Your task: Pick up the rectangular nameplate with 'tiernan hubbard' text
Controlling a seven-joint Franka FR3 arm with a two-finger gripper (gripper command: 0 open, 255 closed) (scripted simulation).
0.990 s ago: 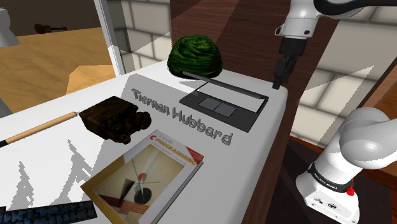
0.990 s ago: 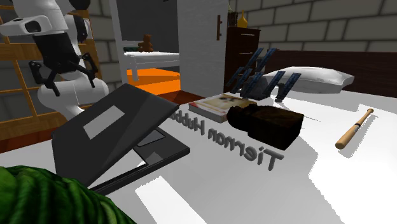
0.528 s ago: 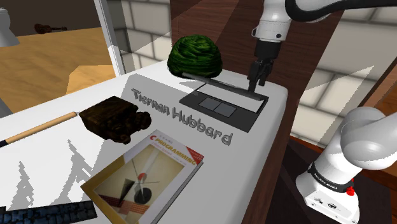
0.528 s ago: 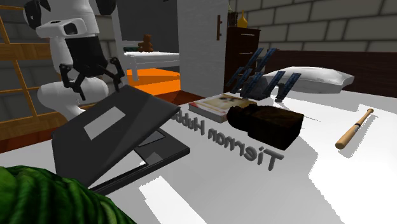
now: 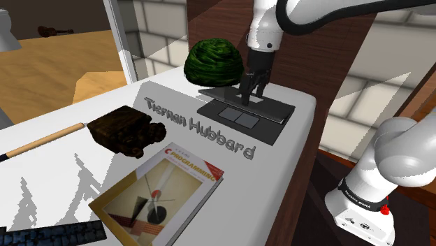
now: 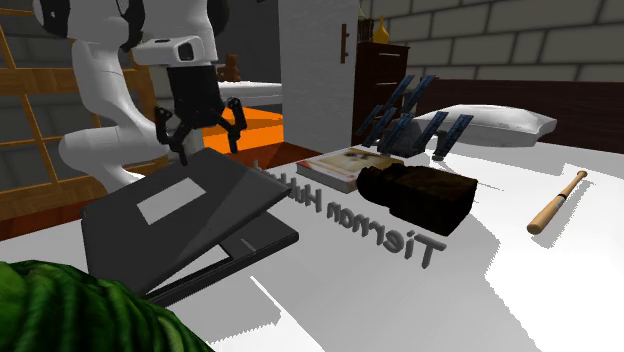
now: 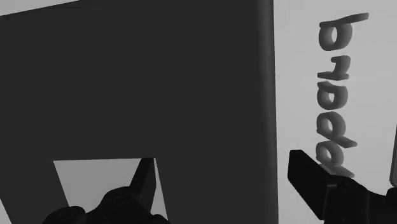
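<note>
Open black fingers [image 7: 312, 183] hover over a dark grey laptop [image 6: 180, 215], the flat grey-lettered nameplate [image 5: 199, 131] beside them, its long axis square to the line joining them.

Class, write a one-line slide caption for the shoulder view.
Open black gripper hovers over the dark laptop, short of the grey Tiernan Hubbard nameplate on the white bed.

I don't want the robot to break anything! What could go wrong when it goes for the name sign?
1. The open gripper hangs low over the laptop; moving sideways, it might bump the tilted lid.
2. The nameplate sits between the laptop and a dark brown lump, so a finger may knock one of them.
3. Its letters look thin and low, so the grasp could slip.
</note>
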